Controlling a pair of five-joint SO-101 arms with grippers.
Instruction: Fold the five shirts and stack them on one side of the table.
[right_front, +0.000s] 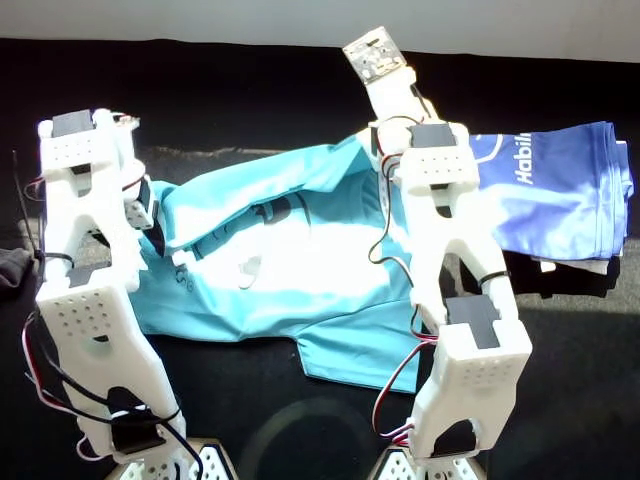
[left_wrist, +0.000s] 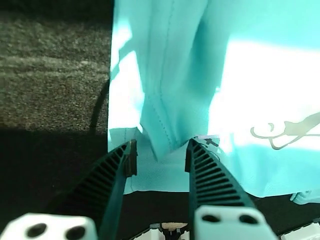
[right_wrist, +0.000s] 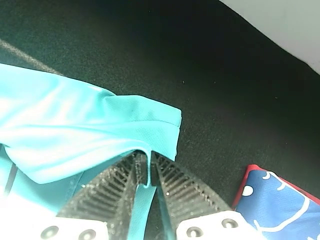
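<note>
The turquoise shirt (right_front: 290, 270) lies spread and rumpled across the middle of the black surface (right_front: 250, 90). Its near sleeve reaches down between the two arms, well short of their bases. At its left edge the left claw (left_wrist: 161, 150) stands with fingers apart, one on either side of a raised fold of the cloth. Whether the pads touch that fold is hard to make out, and from above this claw is mostly hidden by its own arm. Farther back, at the shirt's far edge, the right claw (right_wrist: 148, 161) is closed on a narrow strip of the turquoise cloth, and the fabric beside it is lifted into a loose fold. From above the arm's wrist covers that claw. On the right side of the surface sits a folded blue shirt (right_front: 560, 200), its left part and white print cut off by the right arm. It rests on a dark layer (right_front: 560, 275) that shows only as an edge below it, and whether this is one garment or several cannot be told. Two shirts can be counted with certainty, one turquoise and one blue. A grey scrap (right_front: 12, 265) at the left is cut off by the frame.
</note>
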